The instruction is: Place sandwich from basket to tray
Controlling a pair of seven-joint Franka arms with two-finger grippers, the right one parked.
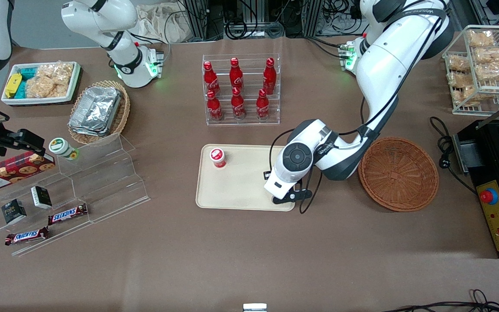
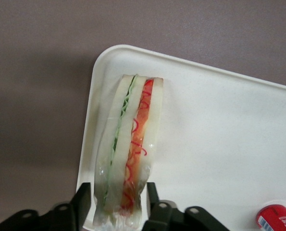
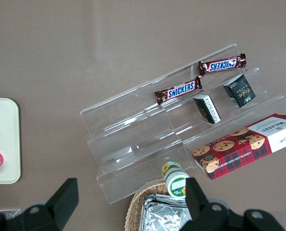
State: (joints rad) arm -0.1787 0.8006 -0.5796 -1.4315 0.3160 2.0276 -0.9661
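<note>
The sandwich (image 2: 128,139) is a clear-wrapped wedge of pale bread with green and orange-red filling along its edge. My left gripper (image 2: 118,192) is shut on its near end, one black finger (image 2: 84,197) on each side. It is held over a rounded corner of the beige tray (image 2: 219,125); I cannot tell whether it touches the tray. In the front view the gripper (image 1: 286,197) is low over the tray (image 1: 241,190), at the corner nearest the front camera and the round reddish-brown basket (image 1: 399,173). The arm hides the sandwich there. The basket holds nothing.
A red-lidded cup (image 1: 218,157) stands on the tray toward the parked arm's end. A clear rack of red bottles (image 1: 241,91) stands farther from the front camera than the tray. Acrylic steps with snack bars (image 1: 67,214) lie toward the parked arm's end.
</note>
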